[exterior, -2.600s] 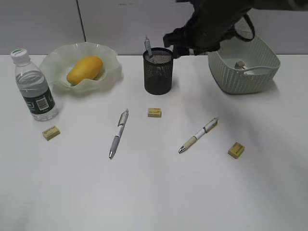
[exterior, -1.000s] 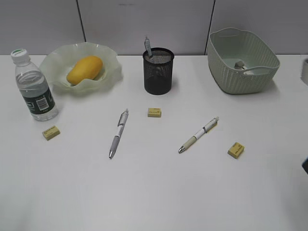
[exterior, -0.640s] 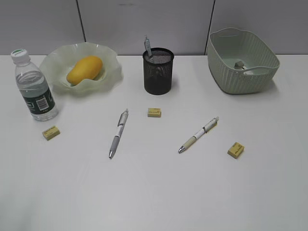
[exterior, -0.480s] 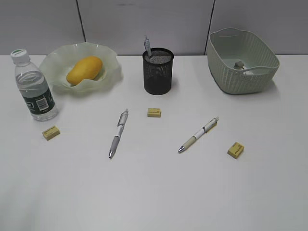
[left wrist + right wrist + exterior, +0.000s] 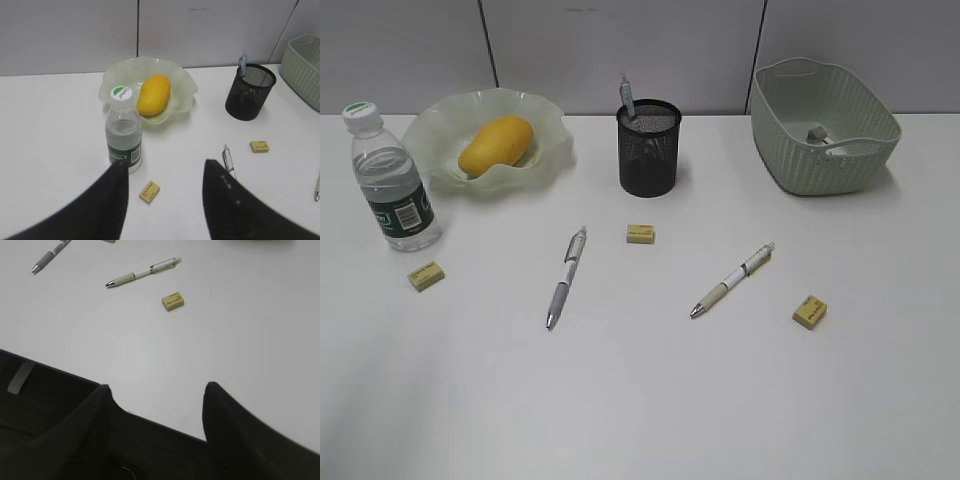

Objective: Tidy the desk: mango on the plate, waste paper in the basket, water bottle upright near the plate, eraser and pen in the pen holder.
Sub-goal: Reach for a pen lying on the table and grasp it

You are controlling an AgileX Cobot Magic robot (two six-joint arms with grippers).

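Observation:
The mango [image 5: 496, 145] lies in the plate [image 5: 440, 120]. To its left the water bottle [image 5: 392, 185] stands upright. One pen [image 5: 627, 98] sticks out of the pen holder [image 5: 649, 150]. Waste paper [image 5: 818, 132] lies in the basket [image 5: 825, 165]. Two pens [image 5: 565, 277] [image 5: 732, 280] and three erasers [image 5: 426, 275] [image 5: 640, 233] [image 5: 809, 312] lie on the desk [image 5: 640, 400]. Neither arm shows in the exterior view. My left gripper [image 5: 166, 167] is open high up, short of an eraser [image 5: 149, 192] and the bottle [image 5: 123, 130]. My right gripper [image 5: 158, 387] is open and empty over the desk's front edge.
Grey wall panels close off the back of the desk. In the right wrist view a pen [image 5: 142, 273] and an eraser [image 5: 173, 301] lie well ahead of the fingers. Dark space below the desk edge [image 5: 50, 405] fills the lower part of that view.
The right arm, earlier over the pen holder and basket, has pulled away to the right and out of the exterior view. The objects on the desk have not moved.

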